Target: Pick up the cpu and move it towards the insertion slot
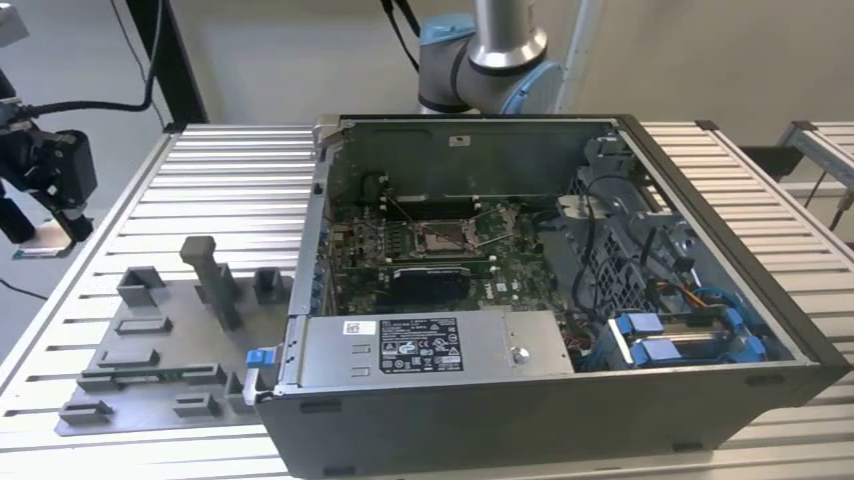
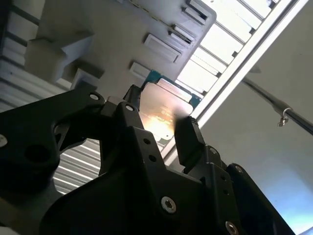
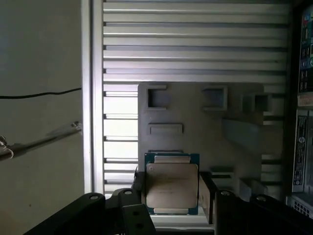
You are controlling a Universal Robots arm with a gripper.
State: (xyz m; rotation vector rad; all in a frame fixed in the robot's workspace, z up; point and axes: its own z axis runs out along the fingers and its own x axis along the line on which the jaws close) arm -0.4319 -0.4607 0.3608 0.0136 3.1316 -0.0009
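The cpu [image 1: 48, 237] is a thin square chip with a pale metal face, held flat between the black fingers of my gripper [image 1: 47, 225]. It hangs above the table's edge on the exterior view's left. Both wrist views show the chip, cpu [image 3: 172, 185] and cpu [image 2: 164, 110], clamped at two opposite edges by the gripper [image 3: 172, 195] [image 2: 161, 125]. The insertion slot [image 1: 445, 237] is a silver-framed socket with a brownish pin field on the green board inside the open computer case, well off to the exterior view's right of the gripper.
A grey fixture plate [image 1: 147, 350] with raised blocks and a tall post [image 1: 214, 280] lies on the ribbed aluminium table [image 1: 200, 180] between gripper and case. The case wall [image 1: 320, 190] rises beside the socket. Cables and blue connectors [image 1: 681, 335] fill the case's right part.
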